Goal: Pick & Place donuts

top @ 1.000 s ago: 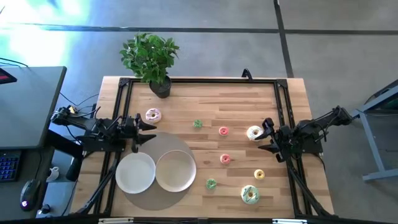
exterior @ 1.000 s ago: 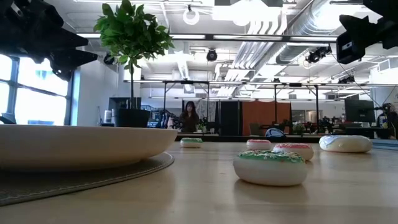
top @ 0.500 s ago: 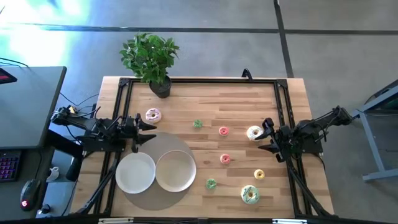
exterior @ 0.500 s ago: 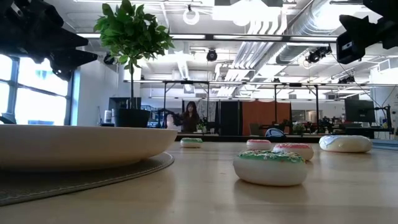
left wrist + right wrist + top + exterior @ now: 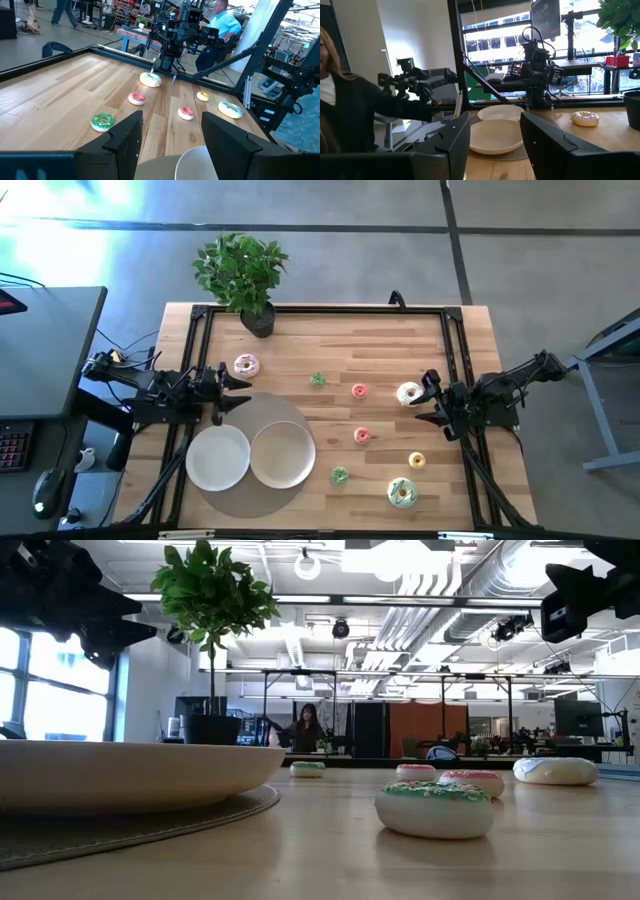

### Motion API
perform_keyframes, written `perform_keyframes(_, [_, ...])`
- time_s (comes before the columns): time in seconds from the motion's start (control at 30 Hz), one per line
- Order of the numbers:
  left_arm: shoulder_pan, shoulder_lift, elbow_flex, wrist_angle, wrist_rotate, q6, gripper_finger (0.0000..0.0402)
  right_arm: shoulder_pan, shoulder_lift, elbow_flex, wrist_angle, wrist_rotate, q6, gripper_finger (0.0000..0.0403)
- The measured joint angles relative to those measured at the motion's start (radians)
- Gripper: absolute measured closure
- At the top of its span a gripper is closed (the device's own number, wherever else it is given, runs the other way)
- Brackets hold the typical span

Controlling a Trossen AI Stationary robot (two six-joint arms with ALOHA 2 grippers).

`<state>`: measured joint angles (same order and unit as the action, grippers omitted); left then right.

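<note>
Eight toy donuts lie flat on the wooden table (image 5: pixel 380 340). The large ones are pink (image 5: pixel 246 365), cream-white (image 5: pixel 408 393) and green (image 5: pixel 402 493). The minis are green (image 5: pixel 317 379), red (image 5: pixel 359 390), red (image 5: pixel 362 435), yellow (image 5: pixel 416 461) and green (image 5: pixel 339 475). My left gripper (image 5: pixel 240 394) is open, raised above the left side of the table between the pink donut and the plates. My right gripper (image 5: pixel 425 398) is open, raised at the right side just right of the cream-white donut. Both wrist views show open fingers, the left (image 5: pixel 172 145) and the right (image 5: pixel 495 145).
Two white plates (image 5: pixel 218 457) (image 5: pixel 283 454) sit on a round grey mat (image 5: pixel 270 408) near the front left. A potted plant (image 5: pixel 245 275) stands at the far edge. A black frame (image 5: pixel 330 308) borders the table. People show in the room beyond.
</note>
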<state>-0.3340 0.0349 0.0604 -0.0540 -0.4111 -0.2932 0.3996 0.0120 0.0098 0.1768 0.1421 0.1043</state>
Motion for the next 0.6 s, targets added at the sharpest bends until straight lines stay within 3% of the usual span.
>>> perform_keyframes(0.6, [0.000,0.000,0.000,0.000,0.000,0.000,0.0200,0.000,0.000,0.000,0.001,0.000,-0.049,0.0234])
